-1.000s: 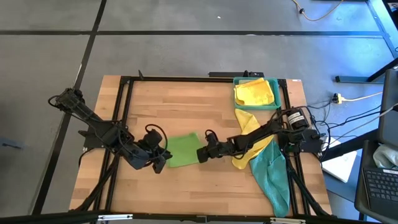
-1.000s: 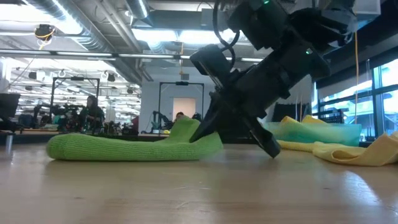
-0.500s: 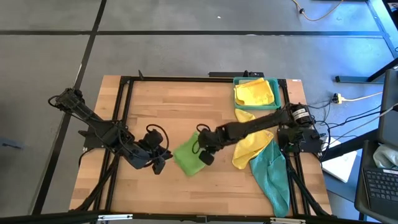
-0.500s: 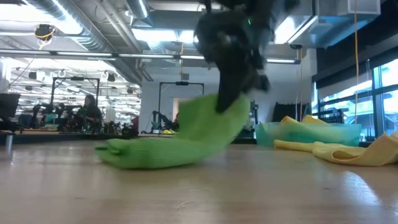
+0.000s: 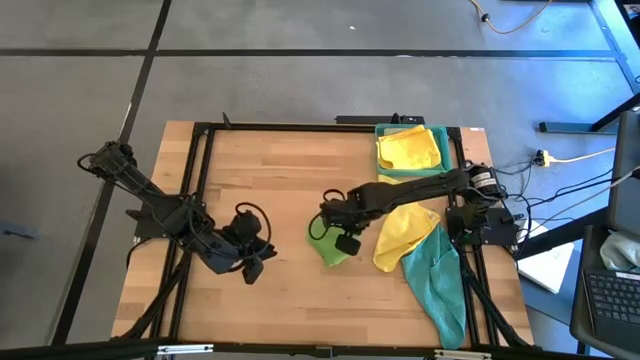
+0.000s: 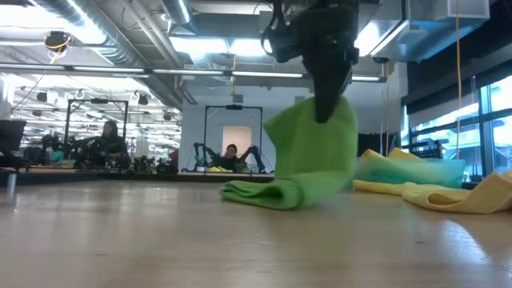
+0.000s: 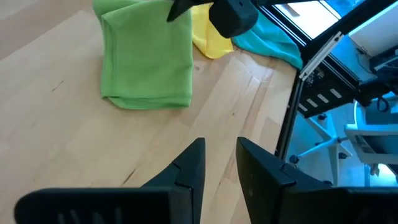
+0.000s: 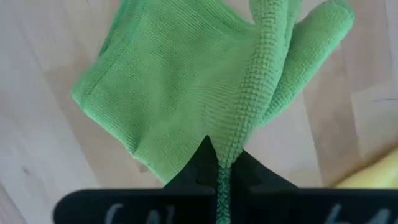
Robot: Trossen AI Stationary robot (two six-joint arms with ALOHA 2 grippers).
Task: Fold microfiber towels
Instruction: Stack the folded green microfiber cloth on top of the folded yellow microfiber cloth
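Observation:
The bright green towel (image 5: pixel 330 252) (image 6: pixel 314 152) hangs near the table's middle, and my right gripper (image 5: pixel 342 238) (image 6: pixel 324 112) is shut on its top. Its lower end (image 6: pixel 260 192) lies bunched on the wood. My left gripper (image 5: pixel 257 268) (image 7: pixel 219 146) hovers to the towel's left, pointing at it; the fingers are open a little and hold nothing. A yellow towel (image 5: pixel 400 235) and a teal towel (image 5: pixel 440 285) lie at the right. Another yellow towel (image 5: pixel 410 148) sits in the teal tray (image 5: pixel 447 150). My right gripper pinches a thin ridge of the green towel (image 8: pixel 229 152) between its two fingers. The fingers come from above and point down. The towel hangs slack below them, spreading out, with its lower end (image 6: pixel 260 192) on the table.
The teal tray stands at the table's far right. The loose yellow and teal towels lie beside the right arm's base and reach the near right corner. Bare wood stretches between the two grippers and along the near edge (image 5: pixel 300 330).
My right gripper has risen and turned from a slant to pointing down, drifting toward the table's right. It has lifted the green towel's right side. The towel, flat before, has slid right, away from my left gripper, and now hangs with only its lower end on the table.

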